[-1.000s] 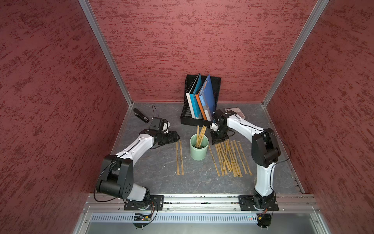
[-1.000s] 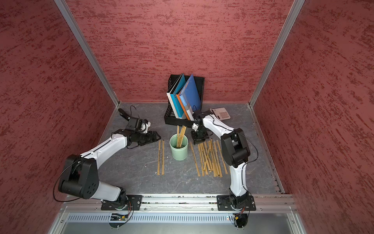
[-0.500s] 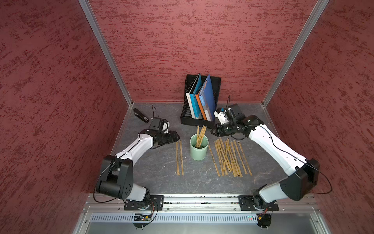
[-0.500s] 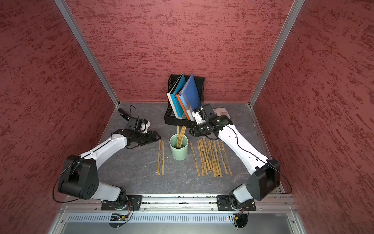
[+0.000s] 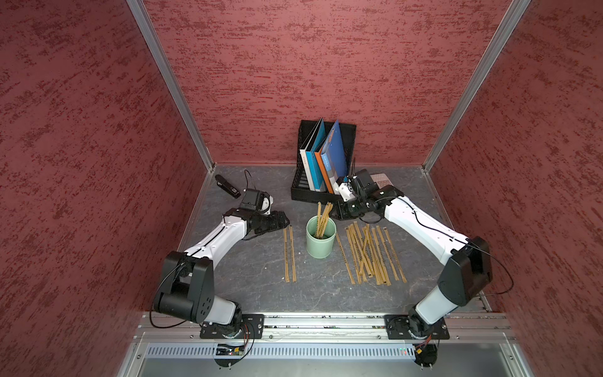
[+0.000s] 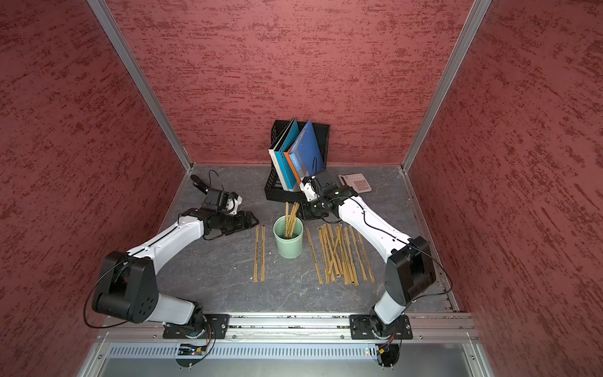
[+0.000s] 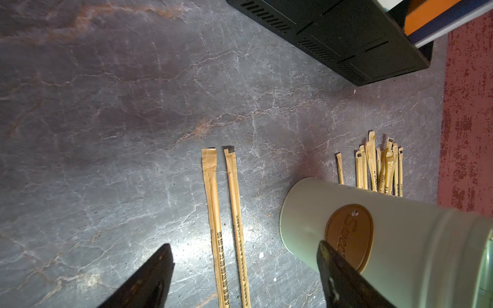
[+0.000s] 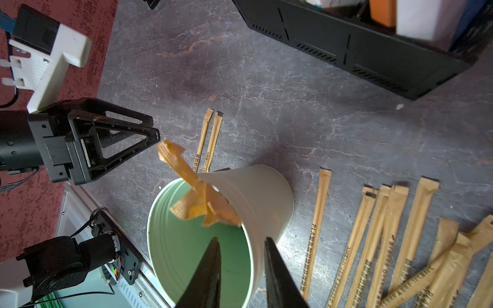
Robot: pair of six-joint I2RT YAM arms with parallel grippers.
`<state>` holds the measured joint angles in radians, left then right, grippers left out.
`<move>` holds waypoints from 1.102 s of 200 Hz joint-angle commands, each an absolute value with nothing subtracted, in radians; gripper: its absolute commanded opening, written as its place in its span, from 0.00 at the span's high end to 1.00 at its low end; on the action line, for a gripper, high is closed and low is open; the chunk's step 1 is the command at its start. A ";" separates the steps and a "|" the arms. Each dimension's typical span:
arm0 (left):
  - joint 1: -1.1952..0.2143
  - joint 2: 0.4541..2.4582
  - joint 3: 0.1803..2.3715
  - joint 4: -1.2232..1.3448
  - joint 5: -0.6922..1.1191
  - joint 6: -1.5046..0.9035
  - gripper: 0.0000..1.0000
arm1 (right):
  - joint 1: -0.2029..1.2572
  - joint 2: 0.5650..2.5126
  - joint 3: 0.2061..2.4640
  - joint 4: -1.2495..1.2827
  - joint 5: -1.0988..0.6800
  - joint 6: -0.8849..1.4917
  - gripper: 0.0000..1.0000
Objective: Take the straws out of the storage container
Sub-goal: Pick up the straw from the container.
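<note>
The storage container (image 5: 321,243) (image 6: 288,243), a pale mint-green cup, stands upright mid-table with several straws (image 5: 323,217) (image 6: 291,217) leaning in it. Many more straws (image 5: 368,254) (image 6: 339,254) lie on the table to its right, and two straws (image 5: 288,254) (image 7: 212,200) lie to its left. My right gripper (image 5: 336,212) (image 8: 242,240) hovers over the cup's far rim (image 8: 266,197), slightly open and empty, just short of the straw tops (image 8: 202,205). My left gripper (image 5: 284,222) (image 7: 244,246) is wide open, low over the two left straws, beside the cup (image 7: 320,213).
A black mesh file holder (image 5: 326,156) with coloured folders stands at the back, close behind my right wrist. A calculator (image 6: 355,182) lies at the back right and a small black device (image 5: 226,186) at the back left. Red walls close in three sides.
My right arm has swung its elbow out to the right while its gripper stayed by the cup's far side. The left arm has not moved.
</note>
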<state>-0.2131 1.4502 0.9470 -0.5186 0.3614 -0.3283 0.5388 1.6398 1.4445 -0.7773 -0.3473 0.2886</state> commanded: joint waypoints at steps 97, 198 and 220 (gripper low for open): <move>-0.209 1.451 0.968 -0.525 0.362 -0.311 0.15 | 0.539 1.727 1.537 -0.751 -0.386 0.298 0.75; -0.207 1.451 0.968 -0.528 0.358 -0.308 0.15 | 0.541 1.749 1.556 -0.756 -0.405 0.291 0.86; -0.207 1.450 0.970 -0.527 0.359 -0.308 0.15 | 0.542 1.737 1.559 -0.759 -0.405 0.287 0.91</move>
